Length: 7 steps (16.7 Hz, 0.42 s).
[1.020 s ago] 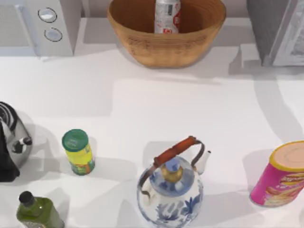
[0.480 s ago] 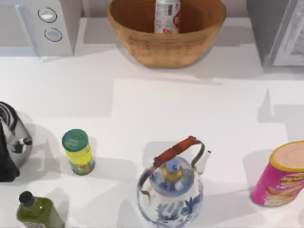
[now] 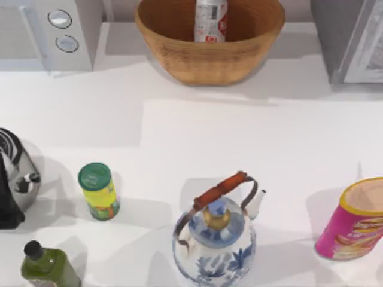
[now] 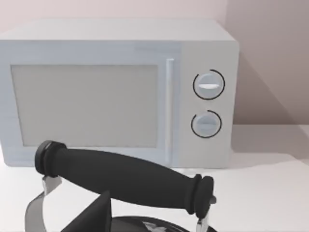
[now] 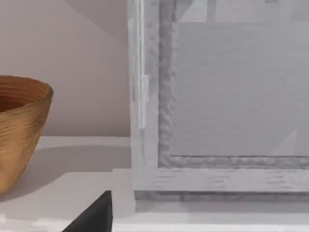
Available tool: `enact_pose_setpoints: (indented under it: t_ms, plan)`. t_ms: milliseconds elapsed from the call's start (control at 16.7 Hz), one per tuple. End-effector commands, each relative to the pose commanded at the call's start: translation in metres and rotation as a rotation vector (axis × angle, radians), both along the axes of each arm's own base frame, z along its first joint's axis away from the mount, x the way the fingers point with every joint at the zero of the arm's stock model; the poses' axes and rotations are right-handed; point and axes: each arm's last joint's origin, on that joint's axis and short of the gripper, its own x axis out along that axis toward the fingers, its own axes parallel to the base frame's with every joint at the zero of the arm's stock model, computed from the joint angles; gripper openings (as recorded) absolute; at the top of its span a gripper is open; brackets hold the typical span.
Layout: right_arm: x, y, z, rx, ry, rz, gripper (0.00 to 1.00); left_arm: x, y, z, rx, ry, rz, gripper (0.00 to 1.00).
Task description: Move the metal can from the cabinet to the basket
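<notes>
The metal can (image 3: 211, 20) stands upright inside the basket (image 3: 179, 54) at the far middle of the table (image 3: 197, 137), its red-and-white label facing the camera. The cabinet (image 3: 347, 36) sits at the far right, its framed door panel angled a little outward. At the far left is a white microwave (image 3: 54, 30) with 2 round knobs.

Nearer on the table, the top view shows a yellow canister (image 3: 99, 191) with a green lid, a blue-and-white teapot (image 3: 215, 236), a pink snack tube (image 3: 353, 221) at the right edge, a green bottle (image 3: 48, 266) at the near left corner and a dark kettle (image 3: 15, 179) at the left edge.

The left wrist view adds the microwave (image 4: 116, 92) seen front-on, with the kettle's black handle (image 4: 125, 179) close below the camera. The right wrist view faces the cabinet's door frame (image 5: 222, 96) (its rough edge close up) with the basket's rim (image 5: 24, 125) off to one side. A dark corner at each wrist view's lower edge is too partial to tell whether either gripper is released or clenched.

Compared with 1 second ago, the shadows that lay on the table near the cabinet have gone; the can, basket and other things have not moved.
</notes>
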Motion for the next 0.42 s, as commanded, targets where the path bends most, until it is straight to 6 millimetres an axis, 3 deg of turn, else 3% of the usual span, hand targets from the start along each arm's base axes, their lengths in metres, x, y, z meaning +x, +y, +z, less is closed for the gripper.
enact_pose_setpoints:
  t_ms: [180, 420]
  plan:
    - [-0.001, -0.002, -0.034, 0.002, -0.010, 0.004, 1.00, 0.000, 0.000, 0.000, 0.000, 0.000, 0.000, 1.00]
    - [-0.001, -0.003, -0.044, 0.002, -0.014, 0.005, 1.00, 0.000, 0.000, 0.000, 0.000, 0.000, 0.000, 1.00]
